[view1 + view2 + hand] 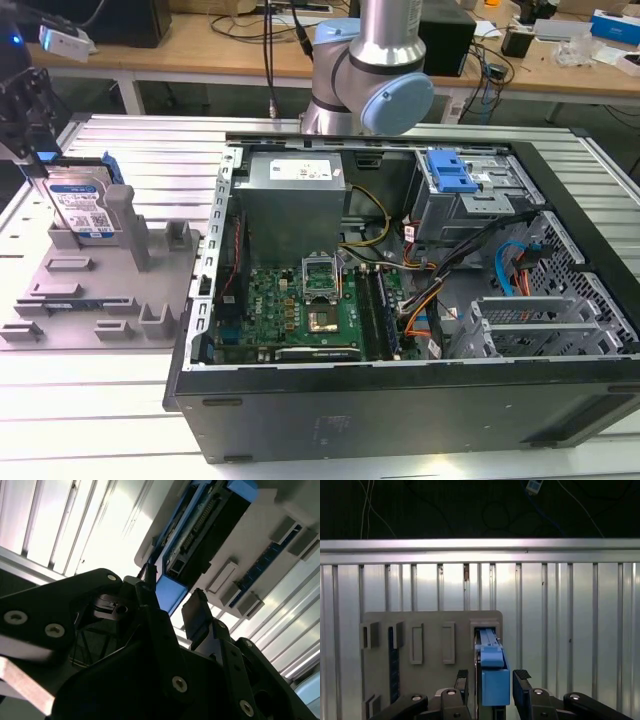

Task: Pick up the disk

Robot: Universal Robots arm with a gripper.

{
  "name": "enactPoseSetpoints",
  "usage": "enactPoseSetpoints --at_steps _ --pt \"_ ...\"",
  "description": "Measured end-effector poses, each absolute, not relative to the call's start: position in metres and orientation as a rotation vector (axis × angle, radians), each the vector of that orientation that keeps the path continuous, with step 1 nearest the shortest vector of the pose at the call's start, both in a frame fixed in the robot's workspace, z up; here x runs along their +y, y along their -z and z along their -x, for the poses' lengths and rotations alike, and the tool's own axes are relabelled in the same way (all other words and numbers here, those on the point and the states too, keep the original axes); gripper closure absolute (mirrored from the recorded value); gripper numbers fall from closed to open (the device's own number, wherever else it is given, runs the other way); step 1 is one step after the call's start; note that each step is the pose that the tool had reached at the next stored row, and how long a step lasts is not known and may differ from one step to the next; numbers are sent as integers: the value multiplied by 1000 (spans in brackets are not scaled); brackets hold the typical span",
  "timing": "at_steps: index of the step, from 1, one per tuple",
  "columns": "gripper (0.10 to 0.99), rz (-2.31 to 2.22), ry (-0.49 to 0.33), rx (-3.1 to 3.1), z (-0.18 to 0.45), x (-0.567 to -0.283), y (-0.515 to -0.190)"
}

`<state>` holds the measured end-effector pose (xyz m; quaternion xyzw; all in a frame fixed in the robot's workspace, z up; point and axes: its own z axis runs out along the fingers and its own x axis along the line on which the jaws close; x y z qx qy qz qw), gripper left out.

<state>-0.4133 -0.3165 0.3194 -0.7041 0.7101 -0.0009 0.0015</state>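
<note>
Black fingers (521,676) of the gripper (491,675) stand apart, one on each side of the disk (494,652), with a slim gap to each and nothing gripped. That disk stands on edge in a slot of the grey holder plate (100,290) on the slatted metal table (100,410). The plate lies to the exterior view's left of the open computer case (400,410).

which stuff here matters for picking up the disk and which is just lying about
For the job:
- disk
- gripper, open, astride the disk
- grey holder the disk stands in

Just lying about:
- computer case
- power supply
- blue caddy
</note>
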Motion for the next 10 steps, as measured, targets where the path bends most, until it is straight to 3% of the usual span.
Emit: enactPoseSetpoints --at_steps 10 --pt "604 2210 3 2229 414 -315 -311"
